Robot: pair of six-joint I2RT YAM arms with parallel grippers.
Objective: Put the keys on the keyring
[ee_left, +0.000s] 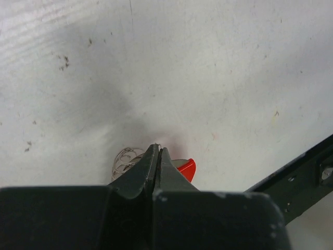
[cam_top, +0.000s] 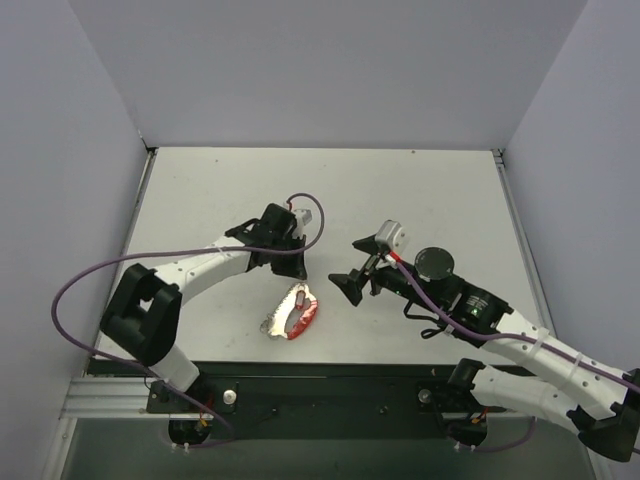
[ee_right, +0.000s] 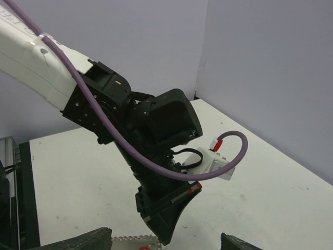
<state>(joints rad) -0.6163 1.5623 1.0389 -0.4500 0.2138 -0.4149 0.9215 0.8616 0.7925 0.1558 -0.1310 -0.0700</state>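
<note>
White arms, black joints, purple cables

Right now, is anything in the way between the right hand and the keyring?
Nothing visible lies between them: only bare table separates the open right hand from the keyring. The left hand, shut, points down at the ring's far end, so that end is crowded.

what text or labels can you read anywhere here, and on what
None readable in any view. The keyring, the table and the white connector block show no words, numbers or logos that I can make out.
</note>
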